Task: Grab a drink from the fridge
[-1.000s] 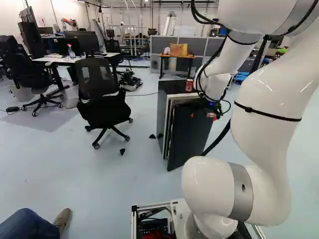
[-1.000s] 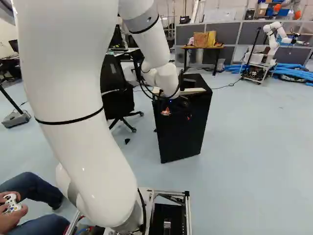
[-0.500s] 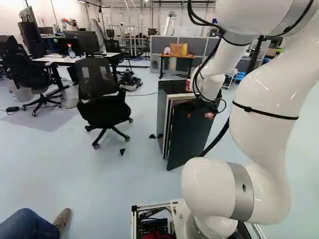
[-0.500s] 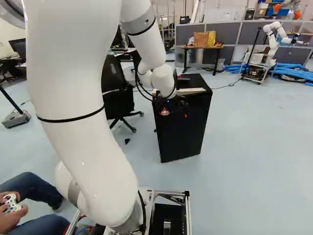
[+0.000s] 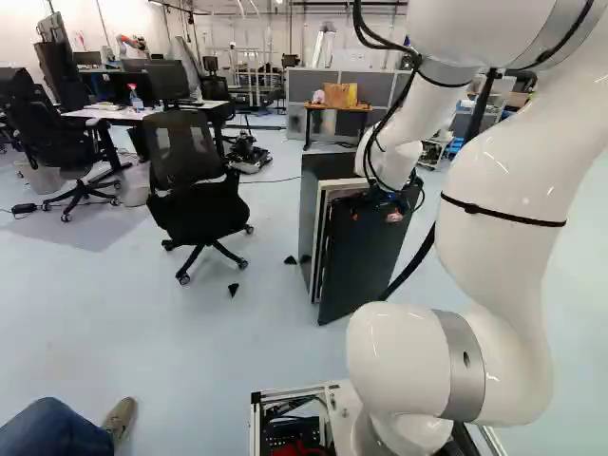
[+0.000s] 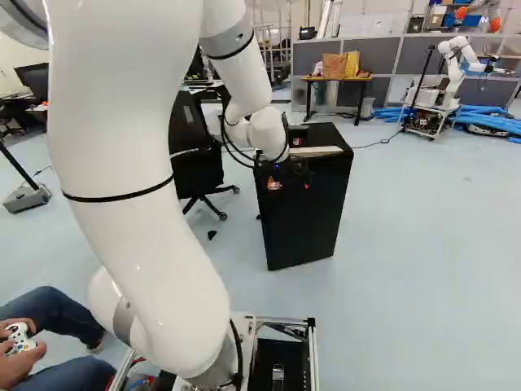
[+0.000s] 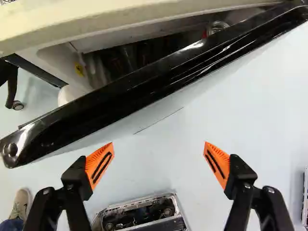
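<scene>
Black door [image 5: 366, 252] stands ajar on fridge [image 5: 308, 214]; widening gap looks like step in hand. Fingers [image 7: 99, 166] wide apart, gripping nothing, outside door. Likely drink can [image 7: 217, 26], round rim only, shows inside through gap. Best hook one fingertip behind door's free edge, draw slowly along hinge arc; straight tug may slip or drag fridge.

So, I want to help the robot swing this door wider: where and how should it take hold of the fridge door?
Probably the free end of the fridge door, from above, one of the open fingers inside, the other outside. The door stands ajar, its top edge a narrow strip, the gap to the fridge body widest there.
</scene>
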Available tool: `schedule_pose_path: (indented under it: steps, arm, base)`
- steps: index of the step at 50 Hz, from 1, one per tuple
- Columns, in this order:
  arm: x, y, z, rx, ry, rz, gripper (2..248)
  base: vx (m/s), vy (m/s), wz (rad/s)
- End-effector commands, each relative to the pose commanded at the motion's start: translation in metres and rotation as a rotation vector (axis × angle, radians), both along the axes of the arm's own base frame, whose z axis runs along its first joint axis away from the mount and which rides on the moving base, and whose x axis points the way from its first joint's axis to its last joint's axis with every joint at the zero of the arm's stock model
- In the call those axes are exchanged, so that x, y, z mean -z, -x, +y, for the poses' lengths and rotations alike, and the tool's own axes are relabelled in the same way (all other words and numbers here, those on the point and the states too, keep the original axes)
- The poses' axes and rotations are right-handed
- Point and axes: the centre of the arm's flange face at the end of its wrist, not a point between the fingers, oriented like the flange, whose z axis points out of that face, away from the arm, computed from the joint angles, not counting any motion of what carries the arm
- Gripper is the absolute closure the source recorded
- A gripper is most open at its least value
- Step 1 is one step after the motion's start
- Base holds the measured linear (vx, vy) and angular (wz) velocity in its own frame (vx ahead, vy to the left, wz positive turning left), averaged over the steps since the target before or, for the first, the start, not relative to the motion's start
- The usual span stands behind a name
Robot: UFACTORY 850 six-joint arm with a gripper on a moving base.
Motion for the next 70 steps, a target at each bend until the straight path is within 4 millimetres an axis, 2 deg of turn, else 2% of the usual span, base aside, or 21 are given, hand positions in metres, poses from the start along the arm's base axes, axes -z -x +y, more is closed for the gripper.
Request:
schedule_pose_path:
  steps: [17,70]
  arm:
    - [0.0,-0.008,0.005,-0.015,0.001,-0.003,3]
    - [0.001,-0.03,0.005,-0.027,0.004,-0.015,3]
  base:
    - [0.0,0.0,0.0]
    - [0.0,0.0,0.0]
